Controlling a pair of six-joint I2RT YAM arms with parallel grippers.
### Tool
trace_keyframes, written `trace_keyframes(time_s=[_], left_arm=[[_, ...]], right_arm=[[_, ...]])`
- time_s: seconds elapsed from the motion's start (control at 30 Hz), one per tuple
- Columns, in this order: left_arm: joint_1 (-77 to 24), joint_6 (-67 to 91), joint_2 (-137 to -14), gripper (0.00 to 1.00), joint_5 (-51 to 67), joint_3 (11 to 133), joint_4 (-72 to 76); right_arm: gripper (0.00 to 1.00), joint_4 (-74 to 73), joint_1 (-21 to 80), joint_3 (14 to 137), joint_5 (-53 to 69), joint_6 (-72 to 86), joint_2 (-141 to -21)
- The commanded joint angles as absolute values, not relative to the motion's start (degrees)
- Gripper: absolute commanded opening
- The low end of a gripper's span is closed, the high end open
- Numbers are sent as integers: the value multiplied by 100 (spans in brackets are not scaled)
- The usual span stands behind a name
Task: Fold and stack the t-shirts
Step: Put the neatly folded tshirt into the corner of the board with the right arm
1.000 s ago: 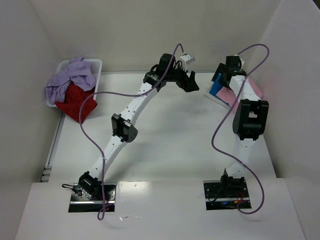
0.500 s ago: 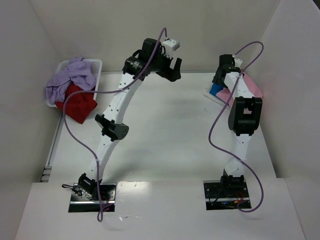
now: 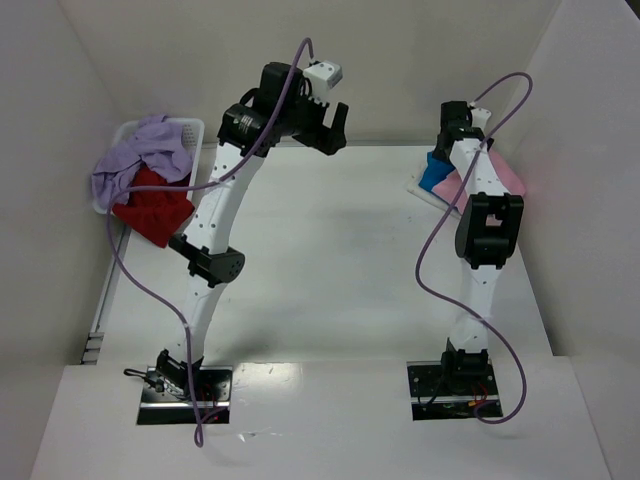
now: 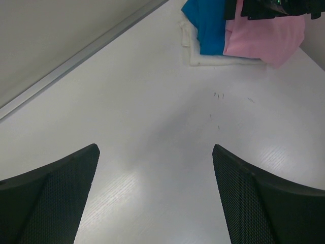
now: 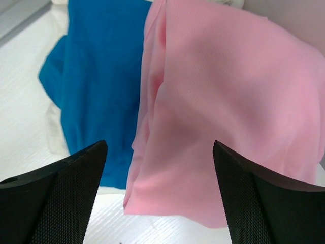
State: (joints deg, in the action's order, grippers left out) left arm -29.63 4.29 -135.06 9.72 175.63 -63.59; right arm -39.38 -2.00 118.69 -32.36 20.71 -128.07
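A light pink t-shirt (image 3: 508,178) lies loosely over part of a bright blue t-shirt (image 3: 433,176) at the back right. My right gripper (image 3: 446,150) hovers open just above them, touching neither; its wrist view shows the pink shirt (image 5: 228,91) and the blue shirt (image 5: 96,76) between the open fingers (image 5: 160,145). The red t-shirt (image 3: 150,208) and the lavender t-shirt (image 3: 140,155) are bunched in and over the white basket (image 3: 196,130) at the back left. My left gripper (image 3: 337,127) is open, empty and raised above the back middle of the table (image 4: 155,148).
A white folded cloth (image 4: 195,48) lies under the blue shirt. The right wall stands close behind the pink shirt. The back wall's edge (image 4: 76,56) runs behind the left gripper. Purple cables loop off both arms.
My left arm has swung left and upward, away from the pink and blue shirts, toward the back middle. My right gripper has stayed over the shirts, shifting only slightly.
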Motion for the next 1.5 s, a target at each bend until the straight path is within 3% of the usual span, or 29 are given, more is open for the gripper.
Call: trace_keyframes(time_s=[0.0, 0.33, 0.47, 0.6, 0.77, 1.47], left_arm=[[-2918, 282, -12895, 100, 791, 17377, -6407], [-2918, 229, -12507, 100, 791, 17069, -6407], [-2918, 229, -12454, 100, 791, 17068, -6407], [-2918, 229, -12454, 100, 852, 17016, -6407], [-2866, 229, -12454, 100, 905, 17016, -6407], [-2865, 176, -12454, 100, 958, 16849, -6407]], right_arm=[[89, -4096, -333, 12023, -3507, 2153, -13087], [86, -3964, -387, 12076, -3560, 1978, -13587], [62, -3964, -387, 12129, -3674, 1925, -13641], [30, -3964, -387, 12129, -3727, 1925, -13588], [1, -3964, -387, 12260, -3858, 1872, -13386], [1, -4157, -35, 14502, -3613, 1099, -14229]])
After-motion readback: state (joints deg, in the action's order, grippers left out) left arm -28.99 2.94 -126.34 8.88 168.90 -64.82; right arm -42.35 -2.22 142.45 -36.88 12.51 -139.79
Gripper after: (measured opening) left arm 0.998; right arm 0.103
